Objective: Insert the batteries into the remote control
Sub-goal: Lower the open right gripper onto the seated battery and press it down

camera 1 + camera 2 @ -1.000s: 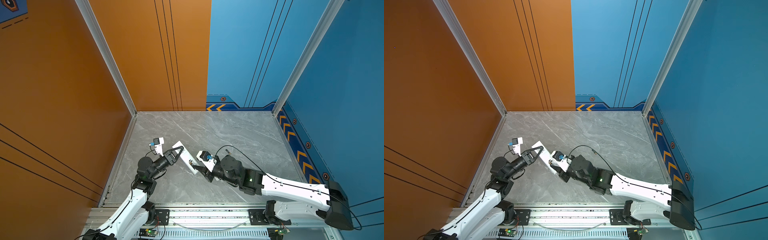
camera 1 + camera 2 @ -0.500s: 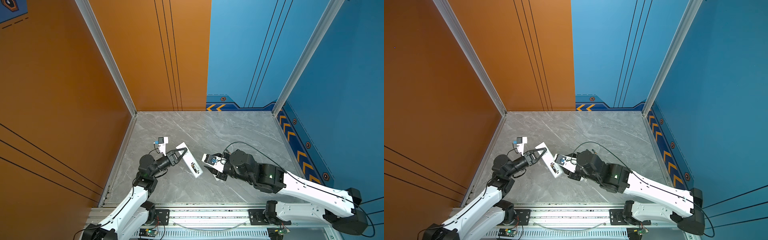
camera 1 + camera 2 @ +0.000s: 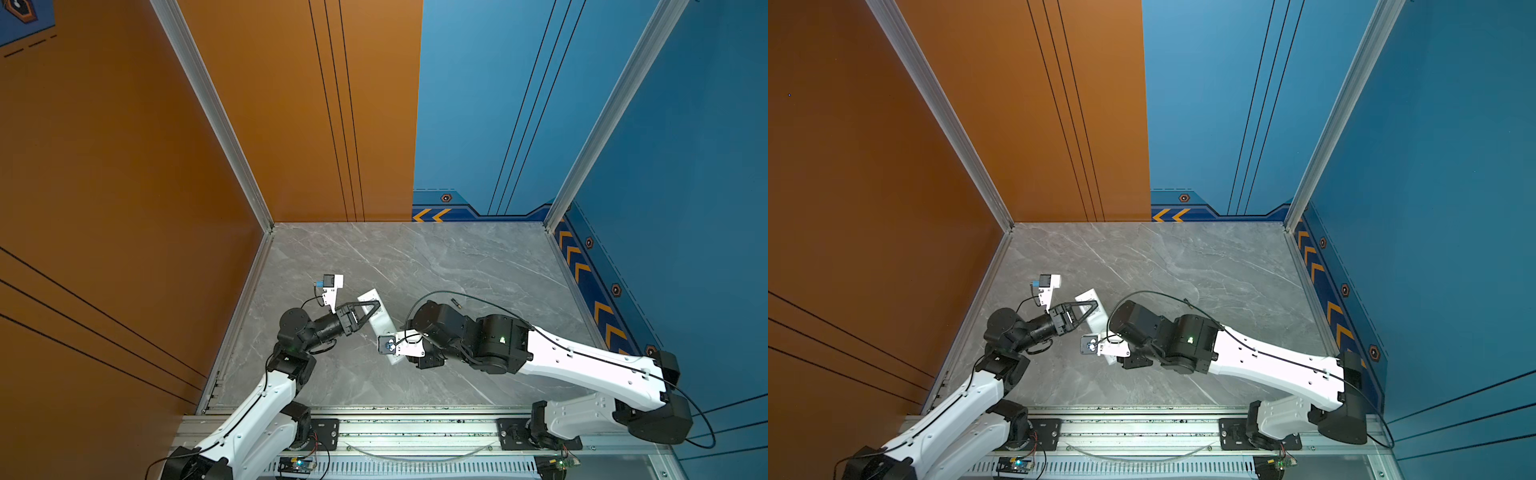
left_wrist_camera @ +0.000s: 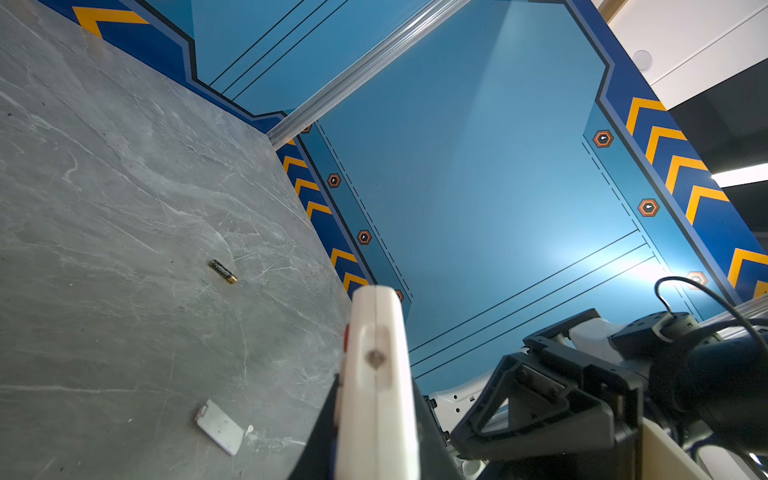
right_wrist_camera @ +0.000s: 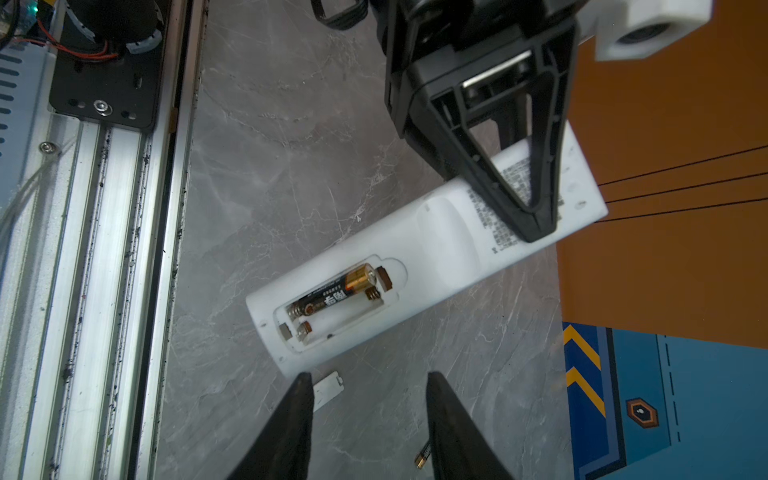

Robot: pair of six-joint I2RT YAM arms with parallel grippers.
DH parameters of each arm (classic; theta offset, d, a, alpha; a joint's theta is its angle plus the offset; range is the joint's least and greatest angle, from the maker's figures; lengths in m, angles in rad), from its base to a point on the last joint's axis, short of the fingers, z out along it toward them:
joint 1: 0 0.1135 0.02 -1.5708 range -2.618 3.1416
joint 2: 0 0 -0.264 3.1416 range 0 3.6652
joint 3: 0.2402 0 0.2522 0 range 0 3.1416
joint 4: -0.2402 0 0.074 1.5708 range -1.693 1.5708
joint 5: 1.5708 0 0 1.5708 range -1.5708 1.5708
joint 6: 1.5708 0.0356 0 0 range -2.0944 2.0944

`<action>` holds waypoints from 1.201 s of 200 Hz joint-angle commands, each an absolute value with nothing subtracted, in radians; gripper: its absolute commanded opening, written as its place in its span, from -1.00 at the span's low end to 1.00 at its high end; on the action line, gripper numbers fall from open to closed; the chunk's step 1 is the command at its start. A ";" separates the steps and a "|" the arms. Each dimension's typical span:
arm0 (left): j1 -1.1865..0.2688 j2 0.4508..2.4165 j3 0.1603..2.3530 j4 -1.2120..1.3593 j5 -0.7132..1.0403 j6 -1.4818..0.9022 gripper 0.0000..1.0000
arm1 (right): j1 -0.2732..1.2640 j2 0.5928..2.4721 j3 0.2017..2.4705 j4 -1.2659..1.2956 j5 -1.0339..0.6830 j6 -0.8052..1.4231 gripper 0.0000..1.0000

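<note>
White shells and chunky black joints on the left arm [image 3: 253,403] and right arm [image 3: 582,365]. Thin black cable [image 3: 440,292] loops over the right one, tiny green LED [image 3: 502,339] on its elbow. Fingers on the left gripper [image 5: 537,226] and right gripper [image 5: 368,378] are black triangular skeleton frames.

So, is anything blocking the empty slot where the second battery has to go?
Nothing visible does. The cover lies off on the table, and the empty slot in the remote, beside the loaded battery, is bare. The spare battery lies in the open on the table.
</note>
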State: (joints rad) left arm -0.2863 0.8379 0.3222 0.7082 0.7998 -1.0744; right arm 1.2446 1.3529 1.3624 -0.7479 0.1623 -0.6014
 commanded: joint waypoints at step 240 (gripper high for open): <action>-0.316 0.825 0.362 0.747 0.861 -1.066 -1.00 | 1.288 1.495 1.487 -0.820 0.174 -0.710 -0.55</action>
